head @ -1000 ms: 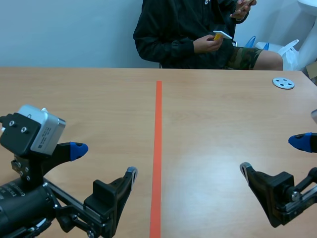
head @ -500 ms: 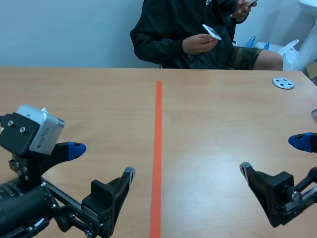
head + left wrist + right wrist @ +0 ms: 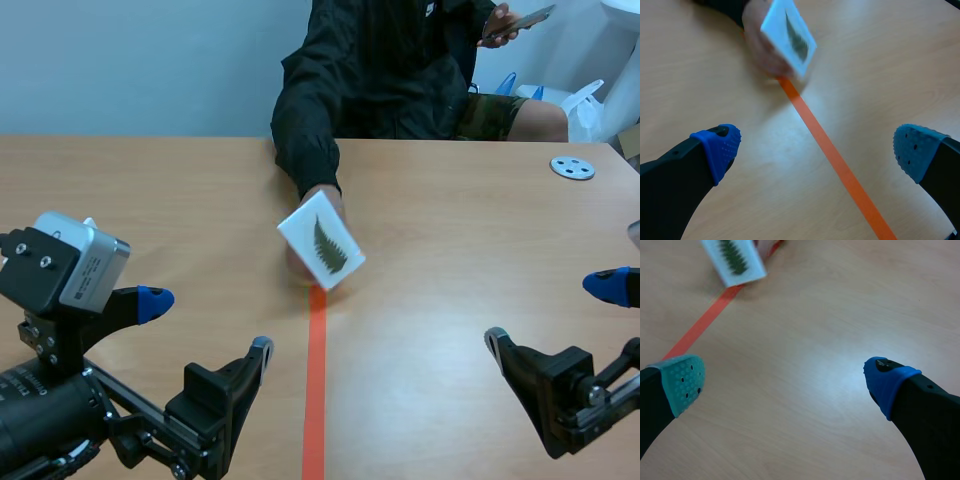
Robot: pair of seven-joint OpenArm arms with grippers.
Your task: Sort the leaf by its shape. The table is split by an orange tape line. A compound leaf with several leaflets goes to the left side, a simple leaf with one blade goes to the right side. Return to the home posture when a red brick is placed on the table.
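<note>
Left gripper (image 3: 208, 325) low at near edge, fingers wide apart, nothing held. Right gripper (image 3: 553, 315) same. They flank tape (image 3: 316, 400), likely idle until card is set down.

Mid-table: person's hand (image 3: 757, 47) closed on card (image 3: 321, 240) from behind, over tape, face tilted toward robot, probably to show it. Cannot tell if card touches table.

Leaf on white card: dark green, fern-like, many small leaflets off one stem, tapering. Reads compound, so left side.

Far right: grey disc (image 3: 572, 167).

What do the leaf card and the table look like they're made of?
Leaf card: likely stiff white card or thin plastic; it sits flat and straight-edged in the person's hand. Table: wood or wood-look laminate, smooth and glossy, judging by the grain and soft glare.
</note>
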